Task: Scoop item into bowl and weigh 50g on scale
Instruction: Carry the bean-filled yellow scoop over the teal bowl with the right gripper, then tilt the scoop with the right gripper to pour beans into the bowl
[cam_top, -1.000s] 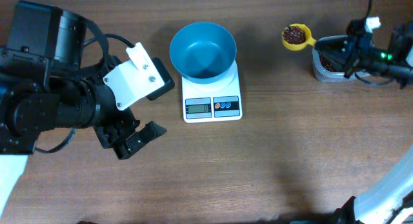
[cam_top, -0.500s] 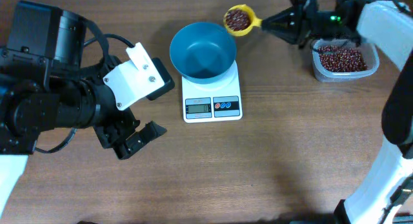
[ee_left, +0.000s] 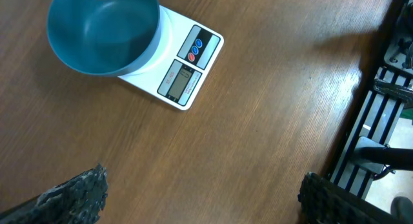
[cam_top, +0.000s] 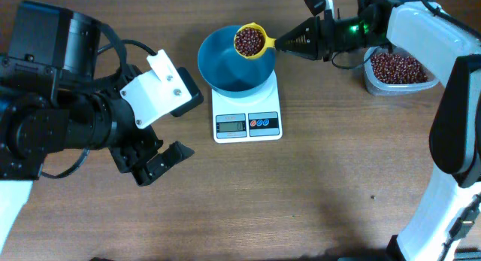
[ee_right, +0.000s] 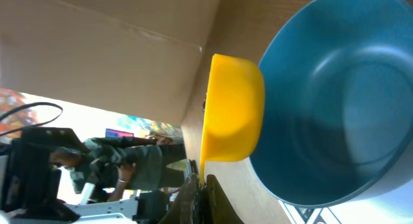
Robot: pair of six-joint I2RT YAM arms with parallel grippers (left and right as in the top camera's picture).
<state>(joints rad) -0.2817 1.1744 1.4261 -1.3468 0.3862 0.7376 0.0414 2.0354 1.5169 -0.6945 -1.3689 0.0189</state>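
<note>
The right end effector (cam_top: 284, 44) is clamped on the handle of a yellow scoop (cam_top: 264, 49). It holds the scoop level, heaped with beans (cam_top: 249, 40), over the blue bowl (cam_top: 225, 65) on the scale (cam_top: 225, 103). I'd tip it slowly, well inside the rim, watching the display. The left end effector (cam_top: 156, 164) hangs idle over the counter (cam_top: 301, 193), fingers apart.

You are at a robotics lab bench: a bulky black robot arm (cam_top: 52, 125) lies left of the small white square kitchen scale (cam_top: 246, 132) on a brown wood-grain table (cam_top: 316, 208). Black metal racking (ee_left: 381, 114) stands past the table edge, and a person (ee_right: 106, 161) beside a lit screen shows beyond the scale.
</note>
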